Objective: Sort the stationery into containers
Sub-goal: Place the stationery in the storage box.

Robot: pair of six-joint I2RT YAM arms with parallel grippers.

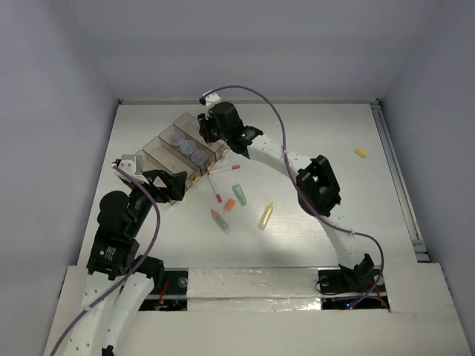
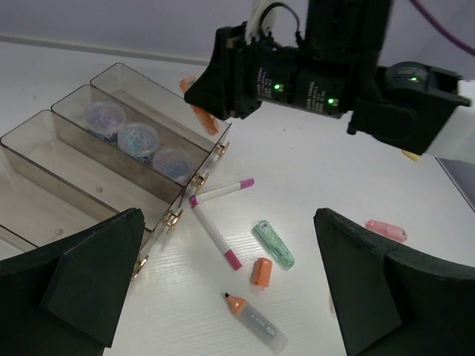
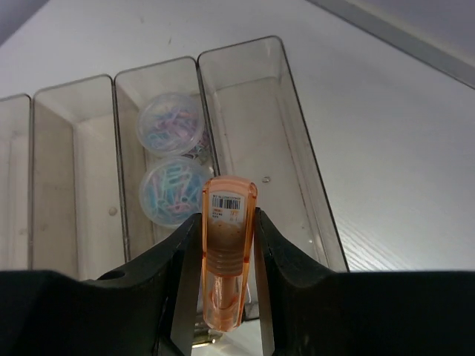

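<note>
The orange stick [image 3: 226, 259] is gripped by the right pincer [image 3: 225, 222], above the empty end box [image 3: 252, 126], lined up lengthwise. The left pincer [image 1: 163, 185] is wide open.

White arms [image 1: 271, 154], black claws [image 1: 168, 187] [image 1: 207, 132], purple cables [image 1: 276, 119].

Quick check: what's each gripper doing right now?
Left gripper: open, holding nothing.
Right gripper: closed on an orange stick, above the clear trays.

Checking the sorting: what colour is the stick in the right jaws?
The stick is translucent orange; right wrist view shows it best.
</note>
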